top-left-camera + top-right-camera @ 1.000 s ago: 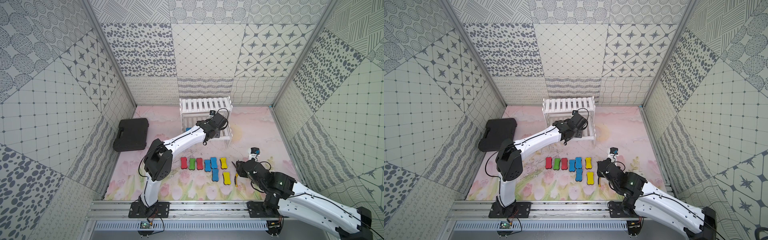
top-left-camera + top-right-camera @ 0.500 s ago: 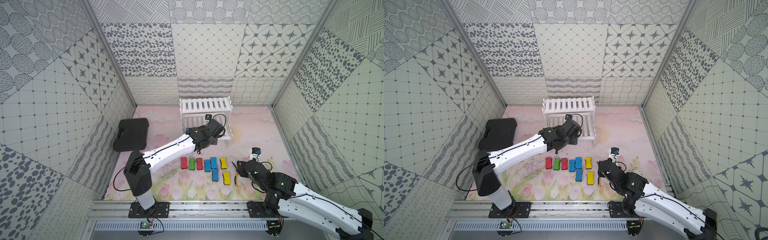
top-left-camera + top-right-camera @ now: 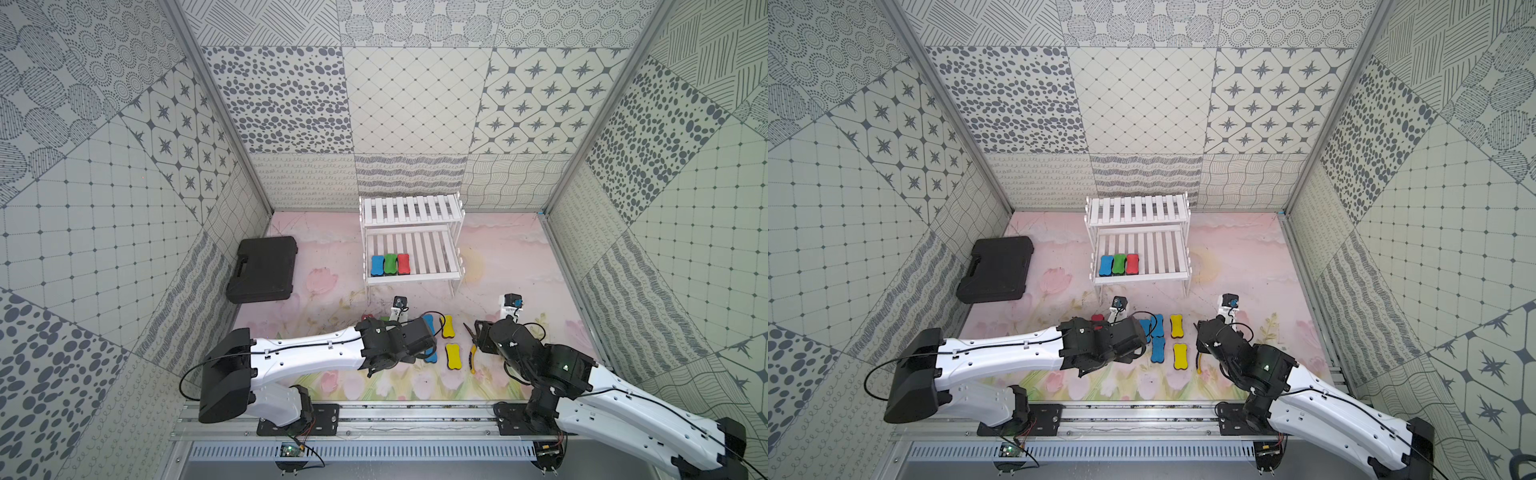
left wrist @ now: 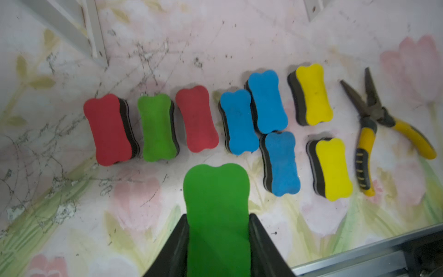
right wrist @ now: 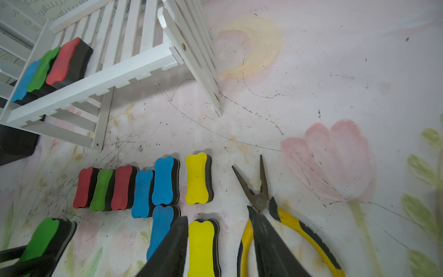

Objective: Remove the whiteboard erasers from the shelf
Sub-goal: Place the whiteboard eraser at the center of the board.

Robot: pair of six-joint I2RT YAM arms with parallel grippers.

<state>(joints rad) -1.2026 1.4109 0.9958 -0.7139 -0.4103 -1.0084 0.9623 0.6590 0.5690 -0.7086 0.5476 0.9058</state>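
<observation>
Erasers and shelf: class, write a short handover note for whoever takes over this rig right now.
Left gripper: shut on a green eraser, just short of the row on the table.
Right gripper: open, holding nothing, low over the table.
Done: eight erasers lie on the table in front of the shelf.
Left: set the green eraser down, then clear the three erasers (blue, green, red) from the shelf's lower tier.

erasers (image 4: 155,127): matt foam, felt | shelf (image 3: 432,276): painted wood | case (image 3: 264,270): matt plastic
</observation>
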